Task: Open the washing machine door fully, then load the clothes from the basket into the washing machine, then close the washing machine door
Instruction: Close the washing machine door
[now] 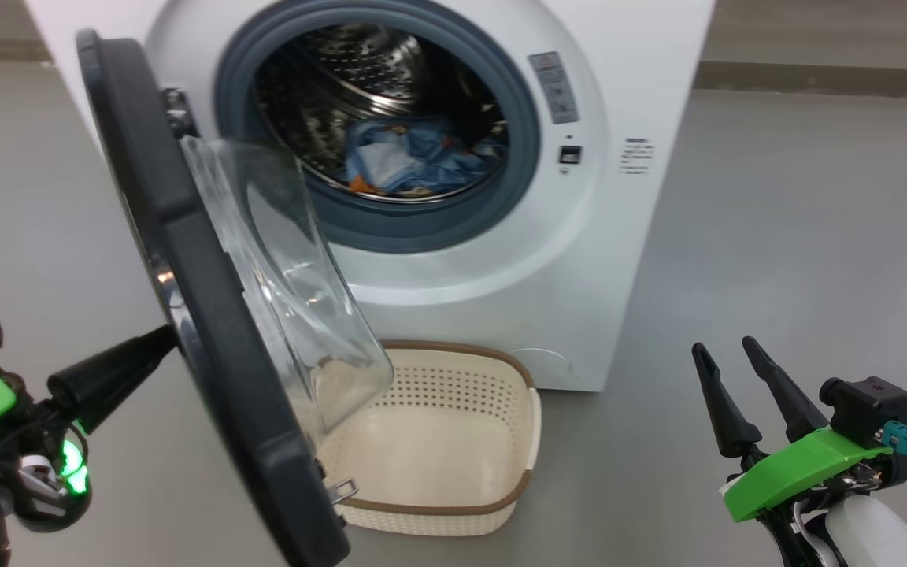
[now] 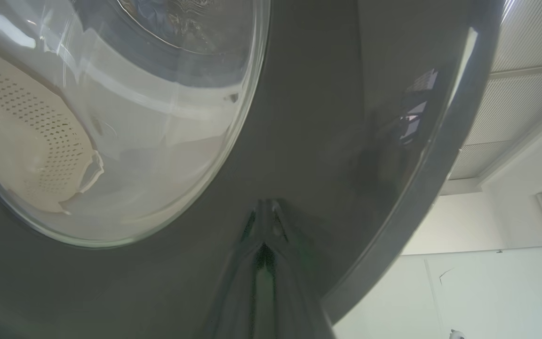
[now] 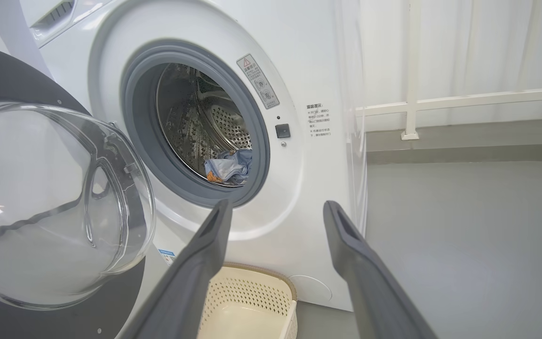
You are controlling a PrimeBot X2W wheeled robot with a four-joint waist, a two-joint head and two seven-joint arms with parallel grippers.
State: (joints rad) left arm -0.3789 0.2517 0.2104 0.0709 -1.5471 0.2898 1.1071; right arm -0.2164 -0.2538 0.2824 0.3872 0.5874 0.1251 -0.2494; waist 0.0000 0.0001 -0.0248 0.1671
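Head view: washing machine (image 1: 501, 260) at top centre, front facing the camera. The washing machine door (image 1: 209, 331) is swung out on its hinge at the view's left, edge-on to the camera, with the glass bowl (image 1: 280, 260) bulging toward the machine. The clothes (image 1: 414, 157) lie inside the steel drum, low down and just behind the grey gasket. The basket (image 1: 453, 346) sits on the floor (image 1: 776, 236) right in front of the machine's base, partly behind the door, bare cream bottom visible. Left gripper (image 1: 162, 340) at lower left, fingers pressed together, tip at the door's outer black face. Right gripper (image 1: 723, 345) at lower right, fingers spread, holding nothing, well apart from the machine.

Left wrist view: the two fingers (image 2: 275, 226) are shut tight and their tips touch the glossy black door (image 2: 327, 117), which mirrors them. The basket (image 2: 26, 141) shows through the glass.

Right wrist view: fingers (image 3: 205, 254) wide apart and pointing at the machine (image 3: 318, 70), nothing between them. Door (image 3: 7, 75) open at left, clothes (image 3: 228, 169) in the drum, basket (image 3: 252, 296) below on the floor.
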